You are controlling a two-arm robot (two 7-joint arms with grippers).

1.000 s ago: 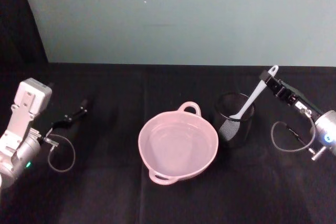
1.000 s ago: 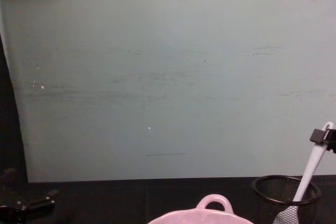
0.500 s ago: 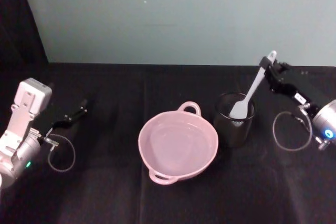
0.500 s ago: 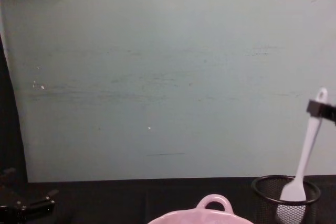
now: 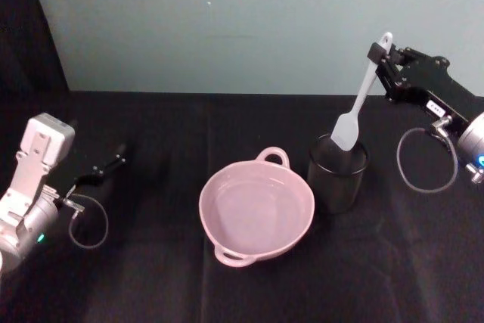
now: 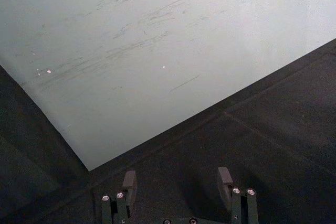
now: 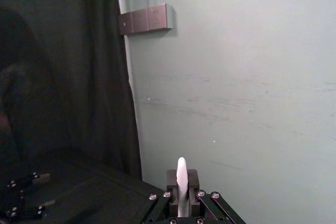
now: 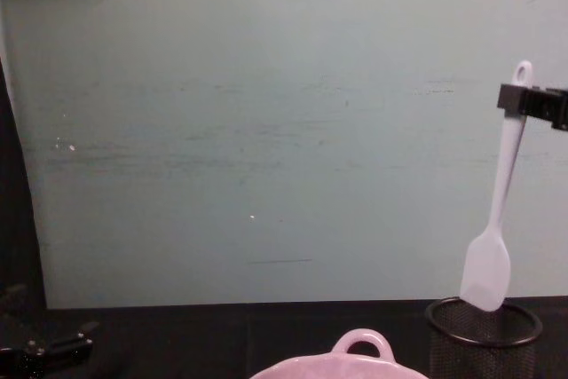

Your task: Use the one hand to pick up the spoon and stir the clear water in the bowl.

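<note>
My right fingers clamp the slim white plastic spoon by its handle, scoop over the black wire-mesh cup. My left fingers idle at nine o'clock, spread.

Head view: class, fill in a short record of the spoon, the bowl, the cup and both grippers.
spoon: nearly upright, scoop down over the mesh cup's mouth
right gripper: fingers shut on the spoon's handle near its tip
bowl: holds clear water, spoon not in it
mesh cup: stands just right of the bowl
left gripper: fingers open, low over the table, idle
</note>
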